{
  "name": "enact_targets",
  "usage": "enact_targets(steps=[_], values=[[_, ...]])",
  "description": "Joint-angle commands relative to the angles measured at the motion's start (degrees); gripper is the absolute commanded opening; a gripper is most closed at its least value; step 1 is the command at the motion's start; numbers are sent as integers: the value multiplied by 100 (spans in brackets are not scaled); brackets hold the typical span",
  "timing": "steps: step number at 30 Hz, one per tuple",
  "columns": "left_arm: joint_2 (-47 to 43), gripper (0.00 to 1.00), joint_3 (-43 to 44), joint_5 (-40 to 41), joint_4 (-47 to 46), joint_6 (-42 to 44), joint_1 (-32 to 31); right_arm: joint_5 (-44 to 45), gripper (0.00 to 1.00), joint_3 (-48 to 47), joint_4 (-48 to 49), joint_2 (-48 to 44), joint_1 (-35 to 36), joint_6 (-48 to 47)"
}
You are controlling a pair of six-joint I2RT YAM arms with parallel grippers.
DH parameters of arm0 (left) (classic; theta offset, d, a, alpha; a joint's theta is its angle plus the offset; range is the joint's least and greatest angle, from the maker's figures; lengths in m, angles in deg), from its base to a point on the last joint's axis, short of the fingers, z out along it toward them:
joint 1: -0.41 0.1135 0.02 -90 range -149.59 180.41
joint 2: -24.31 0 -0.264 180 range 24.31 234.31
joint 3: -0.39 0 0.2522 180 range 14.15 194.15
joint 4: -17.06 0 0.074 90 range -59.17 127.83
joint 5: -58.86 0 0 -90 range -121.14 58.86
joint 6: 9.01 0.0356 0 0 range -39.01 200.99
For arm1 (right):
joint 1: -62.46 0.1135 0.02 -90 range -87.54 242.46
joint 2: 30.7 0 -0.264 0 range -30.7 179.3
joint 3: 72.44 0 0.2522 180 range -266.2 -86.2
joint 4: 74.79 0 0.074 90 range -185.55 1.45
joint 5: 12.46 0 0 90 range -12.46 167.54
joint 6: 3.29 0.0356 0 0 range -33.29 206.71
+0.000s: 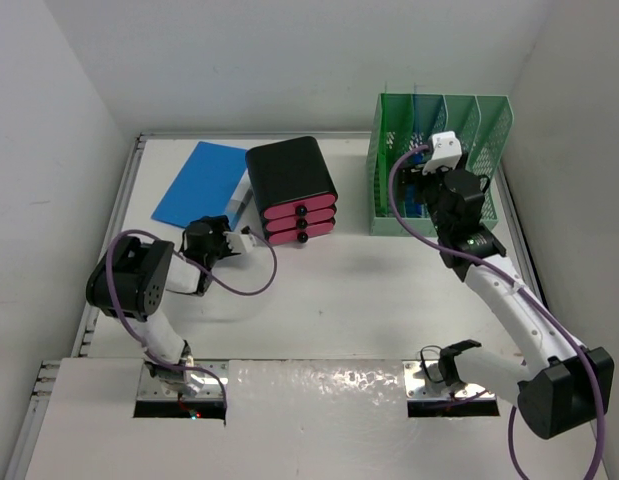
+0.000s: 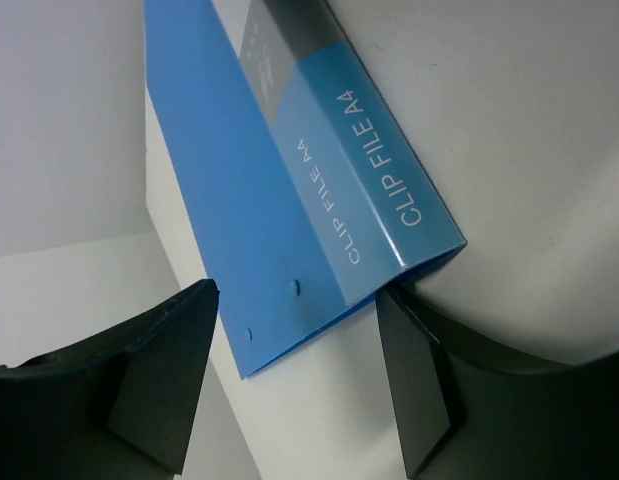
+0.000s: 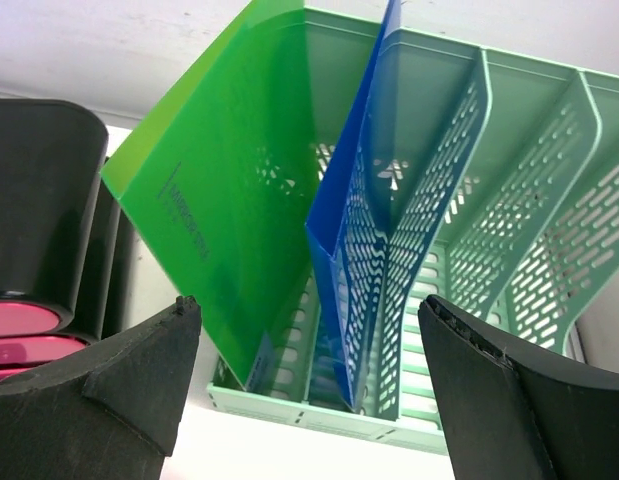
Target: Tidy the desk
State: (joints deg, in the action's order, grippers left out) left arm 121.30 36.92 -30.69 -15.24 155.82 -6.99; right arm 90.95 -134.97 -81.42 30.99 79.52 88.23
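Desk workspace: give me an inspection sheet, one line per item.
Surface: desk, white, with metal rails at its edges.
Job's things: blue clip file lies flat at far left. Black drawer box with pink drawers sits beside it. Mint file rack stands at far right and holds a green folder and a blue folder, both leaning.
Clutter: nothing seen.
Grippers: left tool is open, its jaws either side of the clip file's corner. Right tool is open and faces the file rack.
Cables: purple cables loop off both arms.
Surroundings: white walls on three sides.
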Motion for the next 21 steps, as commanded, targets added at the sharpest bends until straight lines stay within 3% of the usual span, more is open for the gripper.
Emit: enact_targets(steps=[1, 4, 6, 7, 8, 11, 16, 21], values=[[294, 63, 17, 394, -421, -65, -77, -207, 86, -18, 271, 36, 69, 33], [557, 53, 132, 535, -430, -74, -86, -260, 86, 17, 262, 18, 113, -29], [663, 37, 202, 561, -404, -74, -86, -251, 86, 17, 218, 10, 131, -81], [689, 37, 202, 562, -395, -56, -86, -251, 86, 17, 218, 10, 140, -82], [716, 21, 211, 570, -386, -47, -86, -260, 86, 17, 201, 1, 157, -108], [813, 2, 220, 579, -289, 102, -104, -277, 86, 52, 192, -43, 192, -108], [577, 0, 53, 579, -377, 164, -104, -330, 86, 166, 165, -70, 289, -108], [-39, 0, 184, 343, 702, -29, -43, -400, 86, 263, 51, -61, 473, -354]])
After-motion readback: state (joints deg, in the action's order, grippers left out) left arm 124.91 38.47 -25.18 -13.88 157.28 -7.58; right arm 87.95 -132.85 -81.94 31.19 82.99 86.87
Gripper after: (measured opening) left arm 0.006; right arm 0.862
